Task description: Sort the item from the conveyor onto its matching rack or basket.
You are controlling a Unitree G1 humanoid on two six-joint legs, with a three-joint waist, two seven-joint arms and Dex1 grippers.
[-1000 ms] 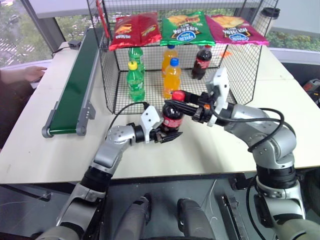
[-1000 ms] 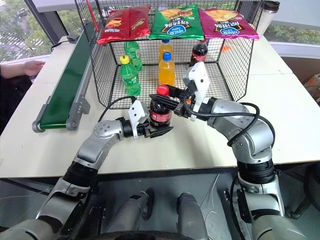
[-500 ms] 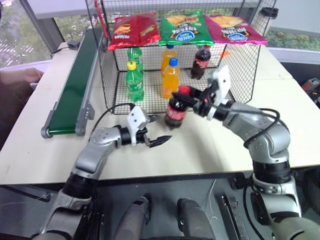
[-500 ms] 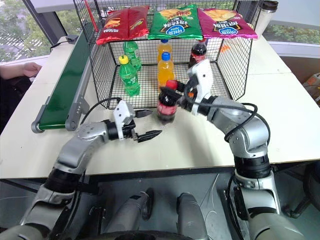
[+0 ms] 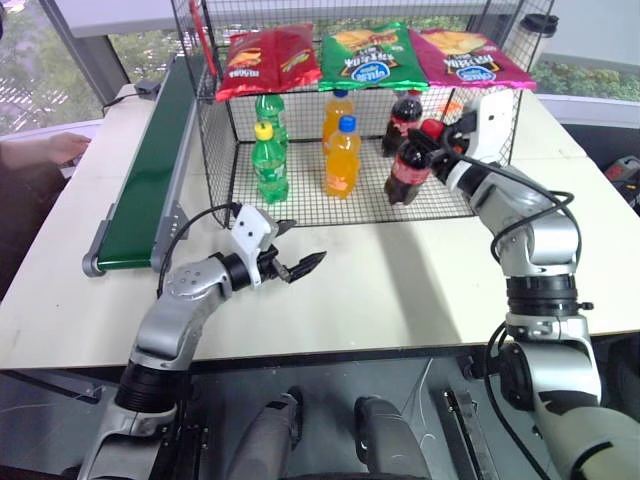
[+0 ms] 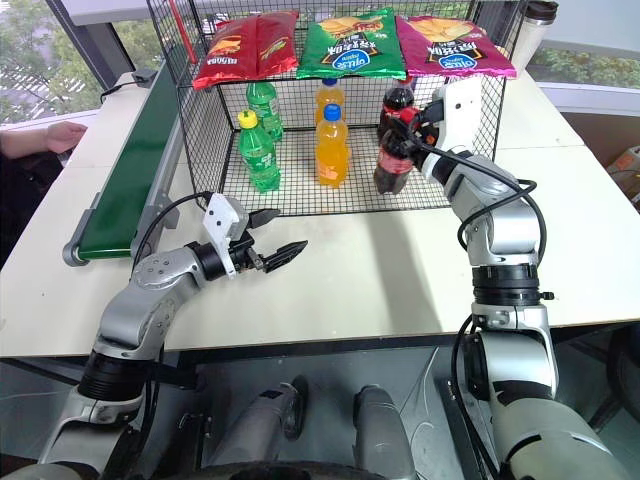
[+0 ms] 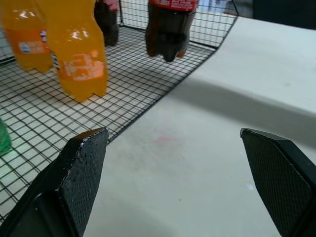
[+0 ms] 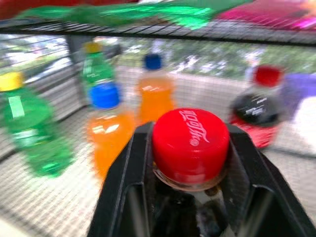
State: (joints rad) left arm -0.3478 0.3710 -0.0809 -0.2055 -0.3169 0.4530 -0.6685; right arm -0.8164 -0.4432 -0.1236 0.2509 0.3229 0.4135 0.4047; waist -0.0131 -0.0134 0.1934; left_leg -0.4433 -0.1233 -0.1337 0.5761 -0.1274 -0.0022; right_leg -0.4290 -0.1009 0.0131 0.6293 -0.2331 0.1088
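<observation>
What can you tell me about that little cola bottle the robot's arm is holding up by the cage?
The cola bottle is small, clear plastic, full of dark brown drink, with a red cap and a red label. The right gripper is shut on its neck just under the cap. It hangs tilted, base clear of the pale grid floor, at the open front of the black wire cage, in front of another cola bottle standing inside.

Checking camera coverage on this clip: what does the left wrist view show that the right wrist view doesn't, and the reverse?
Left wrist view: the open left gripper over the pale table, and the bottom of the cola bottle hanging clear above the wire cage floor.
Right wrist view: the right gripper shut on that bottle's neck, its red cap, two green soda bottles, and chip bags above.
Both: the held cola bottle, the orange soda bottles, the second cola bottle and the cage.
</observation>
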